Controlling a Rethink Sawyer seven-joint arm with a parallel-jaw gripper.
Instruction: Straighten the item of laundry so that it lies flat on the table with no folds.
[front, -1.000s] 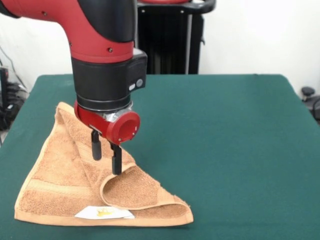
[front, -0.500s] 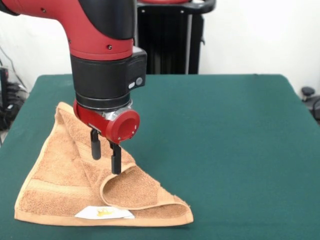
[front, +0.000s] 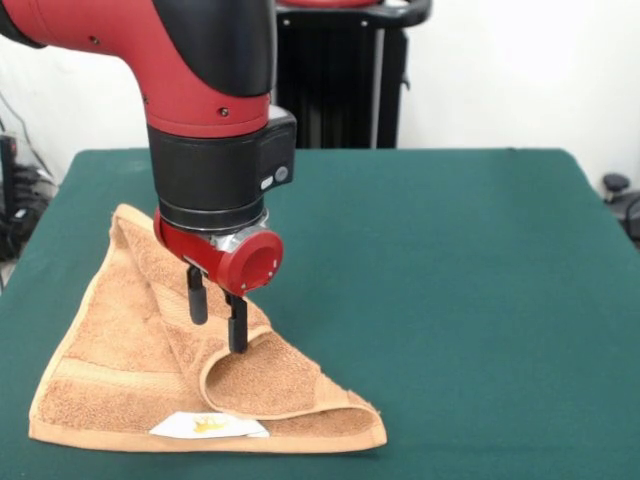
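One broad green counter (front: 450, 260) fills the front view, and nearly all of it is bare; the action is packed into the near corner on the picture's left. That is where the towel (front: 110, 370) lies, orange-tan and plainly not flat: its body spreads in a rough triangle, and a flap (front: 265, 378) is doubled over on top, curling round in a rolled loop toward the picture's lower right. The flap's long fold line runs on a diagonal, from the far corner at upper left down to the near hem at lower right. A small white label (front: 208, 426) sits on the near hem, just beside the loop.

Now the arm: it drops in from above, wrist nearly vertical, red collar tilted a touch, planted over the towel's middle. And here is the relation that matters: the pincer (front: 218, 318) is right over the upper end of that folded flap, so the cloth to be moved lies directly below it and trails away toward the lower right. Its two black fingers (front: 237, 325) stand fully open, with nothing between them; both tips are still well above the flap, not touching it. My read: a descent and a pinch would catch that edge, then a pull back across the diagonal to unroll it.
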